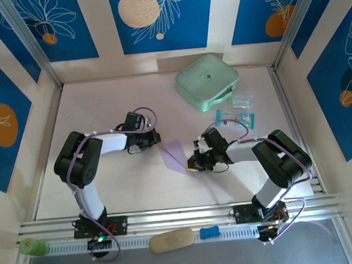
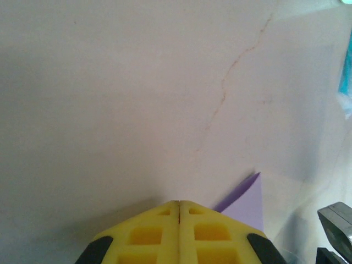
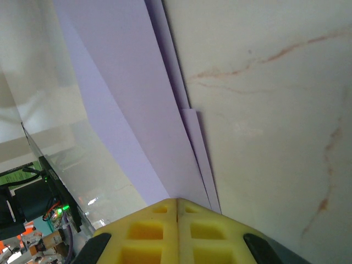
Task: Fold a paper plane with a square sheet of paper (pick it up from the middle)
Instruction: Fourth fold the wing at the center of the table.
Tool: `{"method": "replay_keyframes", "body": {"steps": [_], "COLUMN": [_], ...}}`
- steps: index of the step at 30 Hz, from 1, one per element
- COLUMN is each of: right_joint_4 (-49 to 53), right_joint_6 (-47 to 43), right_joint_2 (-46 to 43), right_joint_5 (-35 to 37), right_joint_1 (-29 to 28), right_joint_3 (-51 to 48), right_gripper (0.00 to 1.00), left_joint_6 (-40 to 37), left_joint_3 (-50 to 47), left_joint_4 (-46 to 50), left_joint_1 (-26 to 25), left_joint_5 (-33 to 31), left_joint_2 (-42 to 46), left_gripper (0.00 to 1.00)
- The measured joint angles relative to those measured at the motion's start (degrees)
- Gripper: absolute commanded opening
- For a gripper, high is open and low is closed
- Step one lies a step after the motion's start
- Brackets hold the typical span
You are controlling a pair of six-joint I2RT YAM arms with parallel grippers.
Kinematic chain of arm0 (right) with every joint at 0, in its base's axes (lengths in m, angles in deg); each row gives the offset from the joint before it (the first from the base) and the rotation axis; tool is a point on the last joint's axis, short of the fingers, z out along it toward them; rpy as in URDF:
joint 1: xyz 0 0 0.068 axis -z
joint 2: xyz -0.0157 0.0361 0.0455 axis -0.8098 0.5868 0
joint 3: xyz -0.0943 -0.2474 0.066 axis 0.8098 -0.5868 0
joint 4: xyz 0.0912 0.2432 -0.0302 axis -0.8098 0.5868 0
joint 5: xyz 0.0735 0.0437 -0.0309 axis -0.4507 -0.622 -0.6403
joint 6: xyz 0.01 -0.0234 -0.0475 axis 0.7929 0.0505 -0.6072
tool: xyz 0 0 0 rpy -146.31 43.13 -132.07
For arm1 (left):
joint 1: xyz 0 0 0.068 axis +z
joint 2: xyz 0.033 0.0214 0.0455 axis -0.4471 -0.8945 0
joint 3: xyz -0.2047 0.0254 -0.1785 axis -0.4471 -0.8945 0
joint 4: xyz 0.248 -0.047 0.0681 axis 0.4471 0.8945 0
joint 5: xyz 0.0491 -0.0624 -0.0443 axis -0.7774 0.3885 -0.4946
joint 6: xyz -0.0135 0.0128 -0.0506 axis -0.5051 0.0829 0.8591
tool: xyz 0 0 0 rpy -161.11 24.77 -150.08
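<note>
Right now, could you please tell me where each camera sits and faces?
Top external: above, behind the bases, looking down at the table; both arms, left gripper and right gripper flanking the folded purple paper.
Left wrist: left arm, facing across the table; shut yellow fingers below.
Right wrist: right arm, facing along the paper; shut yellow fingers below.
Shared: all three show the paper.

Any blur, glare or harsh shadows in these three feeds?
Top external: even light, sharp, only soft shadows on the table. Left wrist: soft and washed out, brighter toward the upper right. Right wrist: folds in the purple paper are crisp, small spots of glare at lower left.
</note>
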Motion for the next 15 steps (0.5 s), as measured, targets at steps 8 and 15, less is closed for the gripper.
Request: {"method": "replay_keyframes", "body": {"steps": [8, 15], "right_joint_4": [0.0, 0.0], "right_joint_6": [0.0, 0.0], "right_joint_2": [0.0, 0.1], "right_joint_5": [0.0, -0.2], "right_joint_1": [0.0, 0.1], "right_joint_3": [0.0, 0.0], "right_gripper": [0.0, 0.0], "left_joint_6": [1.4, 4.0], "left_joint_3": [0.0, -2.1], "left_joint_4": [0.0, -5.4], "left_joint_1": [-2.8, -11.3], "left_joint_5": [-0.7, 0.9], "left_joint_2": [8.3, 5.6], "left_gripper": [0.02, 0.02]}}
